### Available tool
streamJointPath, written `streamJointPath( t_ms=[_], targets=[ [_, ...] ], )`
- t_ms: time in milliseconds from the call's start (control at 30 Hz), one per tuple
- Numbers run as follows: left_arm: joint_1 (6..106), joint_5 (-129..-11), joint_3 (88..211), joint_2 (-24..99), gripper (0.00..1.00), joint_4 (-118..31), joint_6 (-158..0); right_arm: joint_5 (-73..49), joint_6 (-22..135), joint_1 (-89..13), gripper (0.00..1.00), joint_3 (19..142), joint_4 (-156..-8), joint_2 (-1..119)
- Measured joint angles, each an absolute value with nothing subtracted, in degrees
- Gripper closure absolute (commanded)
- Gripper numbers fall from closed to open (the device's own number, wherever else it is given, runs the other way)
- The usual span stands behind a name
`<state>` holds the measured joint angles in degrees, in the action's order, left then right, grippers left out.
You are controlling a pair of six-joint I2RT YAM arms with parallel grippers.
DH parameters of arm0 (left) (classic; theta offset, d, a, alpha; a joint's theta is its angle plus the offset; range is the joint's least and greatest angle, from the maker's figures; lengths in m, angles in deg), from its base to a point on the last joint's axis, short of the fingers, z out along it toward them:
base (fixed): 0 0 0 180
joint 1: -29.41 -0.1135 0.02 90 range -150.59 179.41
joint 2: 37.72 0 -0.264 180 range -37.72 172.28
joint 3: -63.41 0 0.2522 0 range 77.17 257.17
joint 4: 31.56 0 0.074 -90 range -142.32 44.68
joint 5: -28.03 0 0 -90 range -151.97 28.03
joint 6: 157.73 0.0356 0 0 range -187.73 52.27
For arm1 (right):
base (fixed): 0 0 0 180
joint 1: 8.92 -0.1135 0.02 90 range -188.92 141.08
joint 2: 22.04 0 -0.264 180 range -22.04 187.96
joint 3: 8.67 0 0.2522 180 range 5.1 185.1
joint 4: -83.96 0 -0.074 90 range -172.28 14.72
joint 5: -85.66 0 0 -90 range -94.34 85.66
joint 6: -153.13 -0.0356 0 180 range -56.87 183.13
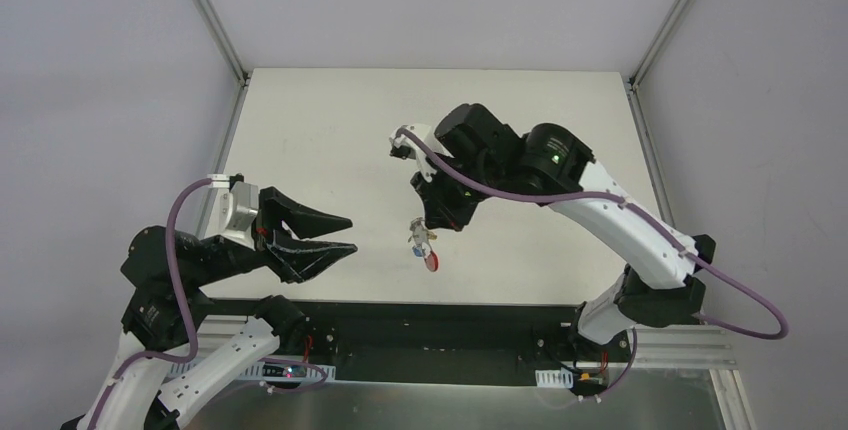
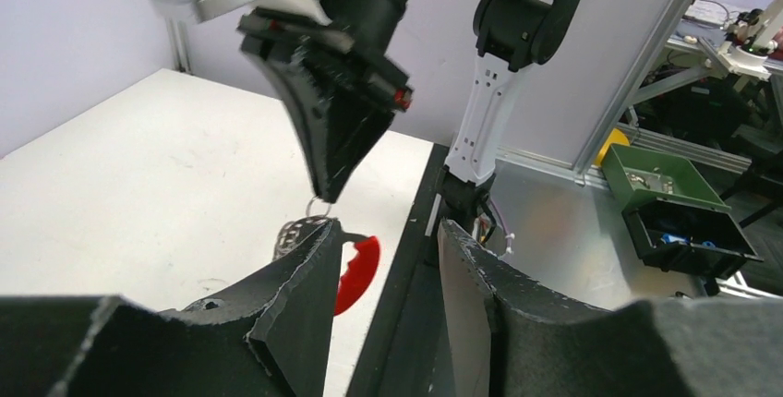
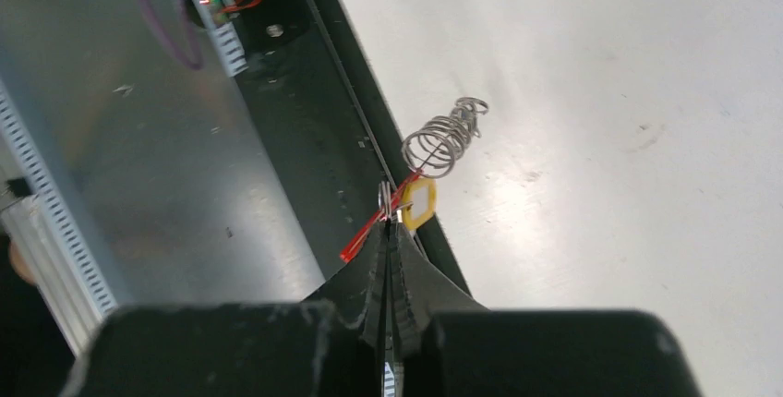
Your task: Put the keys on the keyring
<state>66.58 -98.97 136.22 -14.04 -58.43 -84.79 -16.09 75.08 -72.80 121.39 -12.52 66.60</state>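
Observation:
My right gripper (image 1: 432, 222) is shut on the thin silver ring of the keyring (image 1: 427, 246) and holds it hanging above the table near its front edge. In the right wrist view the shut fingertips (image 3: 389, 229) pinch the ring. The key's yellow head (image 3: 417, 203) sits right at the tips, the red strap (image 3: 363, 236) shows edge-on, and the coiled spring (image 3: 445, 138) hangs beyond. I cannot tell whether the key is threaded on the ring. My left gripper (image 1: 350, 234) is open and empty, left of the keyring. In its own view the red strap (image 2: 360, 272) and spring (image 2: 294, 231) lie just past its left finger (image 2: 305, 277).
The black rail of the table's front edge (image 2: 406, 258) runs under the keyring. Beyond it lies a metal floor plate (image 2: 554, 231) with a green bin (image 2: 660, 180) and a black bin (image 2: 692, 235). White table (image 1: 330, 140) stretches behind both grippers.

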Motion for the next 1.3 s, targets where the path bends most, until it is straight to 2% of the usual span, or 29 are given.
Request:
streamJointPath(
  t_ms=[233, 700, 1000, 1300],
  targets=[
    [66.6, -97.2, 135.5, -14.0, 0.57, -60.9, -82.0, -9.3, 73.6, -66.7, 1.00, 120.0, -13.2, 73.3],
    [66.6, -94.3, 133.9, -13.0, 0.57, -63.9, -77.7, 3.6, 69.6, -59.0, 1.00, 110.7, -22.9, 74.0],
    [66.6, -91.3, 132.3, -9.6, 0.57, -65.8, -75.5, 6.0, 66.7, -55.1, 1.00, 102.4, -32.7, 75.3],
    [66.6, -90.1, 131.6, -8.4, 0.57, -66.4, -74.3, 6.6, 63.1, -53.1, 1.00, 99.5, -41.0, 80.6]
  ],
)
